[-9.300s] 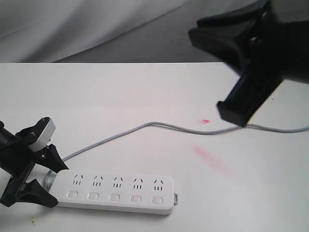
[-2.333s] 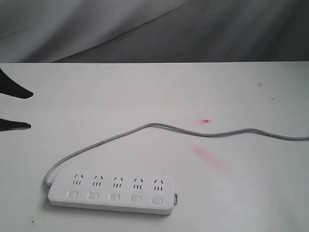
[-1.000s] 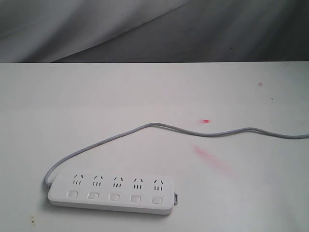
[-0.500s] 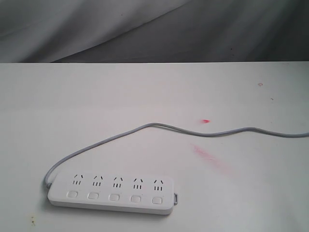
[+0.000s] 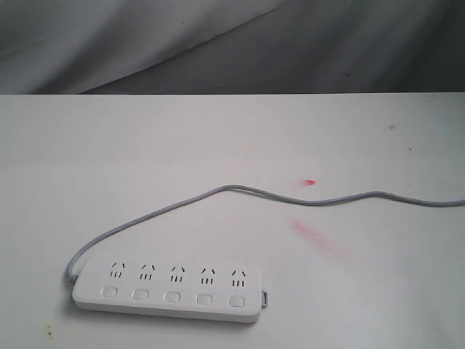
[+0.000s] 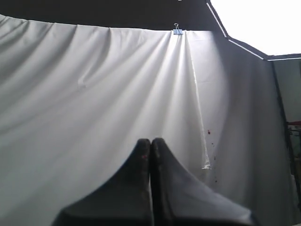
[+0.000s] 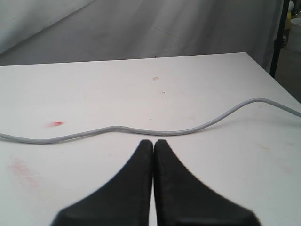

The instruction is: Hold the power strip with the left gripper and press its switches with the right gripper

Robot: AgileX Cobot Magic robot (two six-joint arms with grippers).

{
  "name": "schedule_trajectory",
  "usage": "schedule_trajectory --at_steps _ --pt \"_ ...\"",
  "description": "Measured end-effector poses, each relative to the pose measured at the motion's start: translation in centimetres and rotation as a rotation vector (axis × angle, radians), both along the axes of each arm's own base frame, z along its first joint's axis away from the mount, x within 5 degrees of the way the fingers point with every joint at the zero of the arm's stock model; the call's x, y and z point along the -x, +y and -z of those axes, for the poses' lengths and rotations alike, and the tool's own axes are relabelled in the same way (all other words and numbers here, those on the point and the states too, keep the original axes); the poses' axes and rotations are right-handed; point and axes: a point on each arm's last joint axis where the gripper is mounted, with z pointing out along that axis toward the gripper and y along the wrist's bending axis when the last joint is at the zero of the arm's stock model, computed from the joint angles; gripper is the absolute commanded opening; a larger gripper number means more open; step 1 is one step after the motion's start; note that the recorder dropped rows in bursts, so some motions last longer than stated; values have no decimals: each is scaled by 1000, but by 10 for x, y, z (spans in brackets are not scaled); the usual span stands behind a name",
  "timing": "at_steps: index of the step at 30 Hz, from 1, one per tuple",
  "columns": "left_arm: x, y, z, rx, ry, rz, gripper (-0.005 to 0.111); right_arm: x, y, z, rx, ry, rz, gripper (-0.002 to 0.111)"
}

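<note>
The strip [image 5: 167, 291] lay lengthwise on the worktop [image 5: 232, 145], on the left end effector's [image 6: 150, 141] side. That and the right end effector [image 7: 153, 142] were pinched closed, empty.

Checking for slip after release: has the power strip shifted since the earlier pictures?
No. The power strip lies in the same spot, below and left of the red smear, with its ends where they were in the exterior view.
</note>
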Motion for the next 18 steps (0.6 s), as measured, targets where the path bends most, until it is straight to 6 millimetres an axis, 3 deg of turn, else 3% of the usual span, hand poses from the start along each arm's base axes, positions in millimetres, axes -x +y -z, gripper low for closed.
schedule_trajectory --at_steps 7,18 --pt "-7 1 26 30 21 -99 0 0 0 0 0 0 0 0" --pt "-43 1 84 121 228 -93 0 0 0 0 0 0 0 0"
